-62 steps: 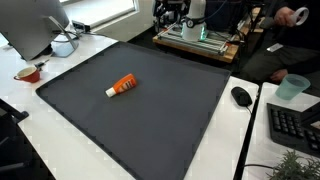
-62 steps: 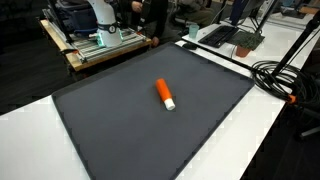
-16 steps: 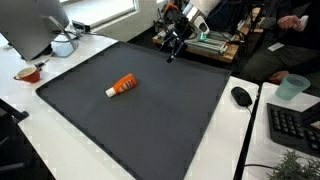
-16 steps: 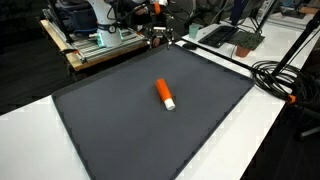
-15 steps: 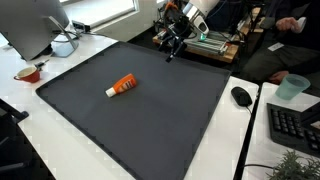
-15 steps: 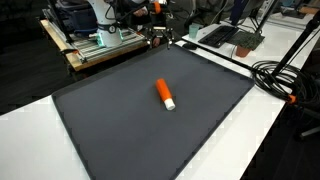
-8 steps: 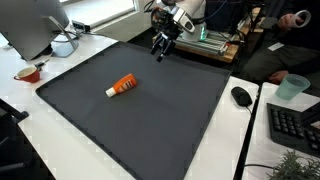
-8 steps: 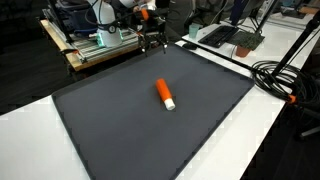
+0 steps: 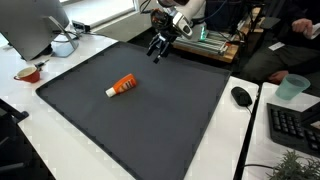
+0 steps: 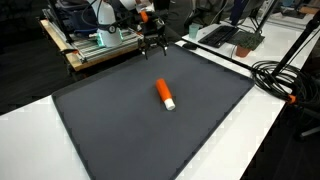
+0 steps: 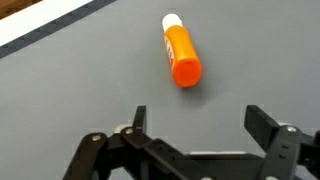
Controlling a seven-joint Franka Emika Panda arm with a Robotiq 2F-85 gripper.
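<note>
The end effector (image 9: 157, 52) has swung out from behind the counter (image 9: 50, 140) and now hangs over its far edge, fingers spread wide and empty. The orange tube (image 9: 122, 86), white-capped, lies flat on the dark mat (image 9: 170, 120) near the counter's middle, well apart from the end effector.

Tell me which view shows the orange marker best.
The wrist view: the marker shows large, white cap and orange body clear. In both exterior views it lies whole but small on the dark mat.
</note>
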